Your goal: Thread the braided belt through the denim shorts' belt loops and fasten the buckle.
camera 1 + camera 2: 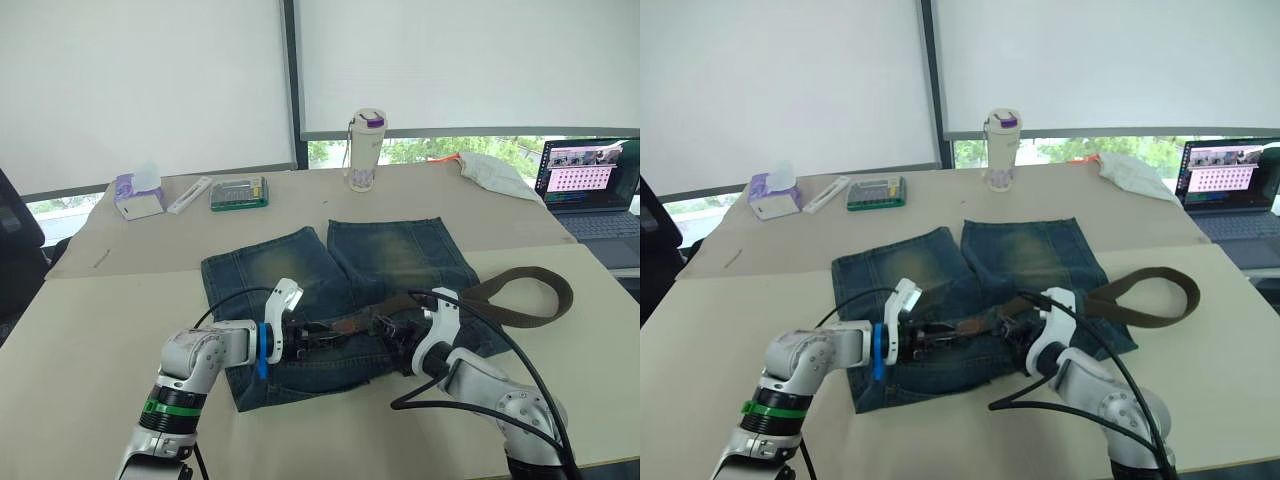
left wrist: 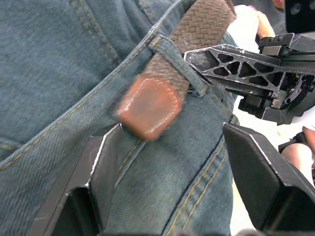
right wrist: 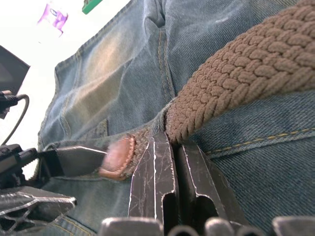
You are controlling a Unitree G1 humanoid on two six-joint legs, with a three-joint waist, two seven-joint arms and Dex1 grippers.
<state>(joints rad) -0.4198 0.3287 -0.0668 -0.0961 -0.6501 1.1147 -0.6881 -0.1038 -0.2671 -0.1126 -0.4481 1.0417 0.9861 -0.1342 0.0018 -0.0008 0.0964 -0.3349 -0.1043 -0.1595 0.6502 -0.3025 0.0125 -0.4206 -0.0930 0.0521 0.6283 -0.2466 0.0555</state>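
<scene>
Writing: none readable
Shorts (image 1: pixel 330 290): one pair
Belt (image 1: pixel 520 296): one, under a belt loop (image 2: pixel 178 58)
Left gripper (image 2: pixel 167 162): part open, empty
Right gripper (image 3: pixel 178 147): closed beside belt

We see soft, even daylight from the blinds (image 1: pixel 150 80) and window strip; the surface (image 1: pixel 90 330) is bright with faint shadows. Head views are sharp. In wrist views the leather belt tip (image 2: pixel 150 105) is motion-blurred, and the background is blown out white.

Bare table (image 1: pixel 120 310) left of denim shorts (image 1: pixel 260 265)
</scene>
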